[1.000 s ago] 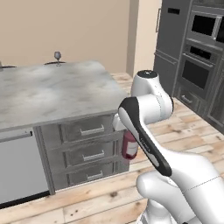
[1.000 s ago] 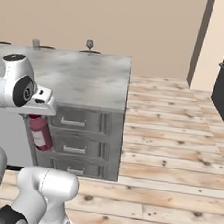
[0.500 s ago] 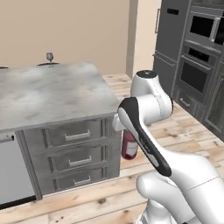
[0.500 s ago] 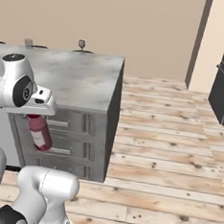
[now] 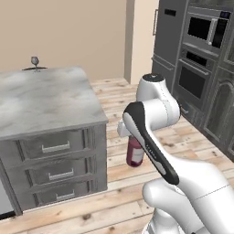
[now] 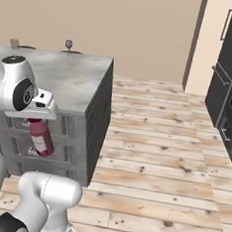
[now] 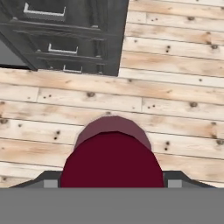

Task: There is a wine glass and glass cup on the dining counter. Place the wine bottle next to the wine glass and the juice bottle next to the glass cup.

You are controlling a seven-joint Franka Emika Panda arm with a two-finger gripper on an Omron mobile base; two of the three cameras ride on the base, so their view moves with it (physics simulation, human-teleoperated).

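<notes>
My gripper (image 6: 35, 123) is shut on the juice bottle (image 6: 41, 139), a squat pinkish-red bottle that hangs upright below the hand, off the counter's near corner. It also shows past the forearm in the left base view, juice bottle (image 5: 135, 153). In the hand view its dark red cap (image 7: 112, 162) sits between my fingertips (image 7: 49, 179), above the wood floor. The wine glass (image 5: 34, 61) (image 6: 68, 44) stands at the far edge of the dining counter (image 5: 45, 98) (image 6: 76, 77). The glass cup (image 6: 15, 43) stands to its left. The wine bottle is out of view.
The counter's front holds three drawers (image 5: 55, 148) and its right side is dark panelling (image 6: 100, 116). Light wood floor (image 6: 154, 156) lies open to the right. Dark tall cabinets with wall ovens (image 5: 201, 50) line the right wall.
The whole picture has shifted: the base has driven right along the counter, so its corner now lies further left. The arm's pose and its hold on the juice bottle are unchanged.
</notes>
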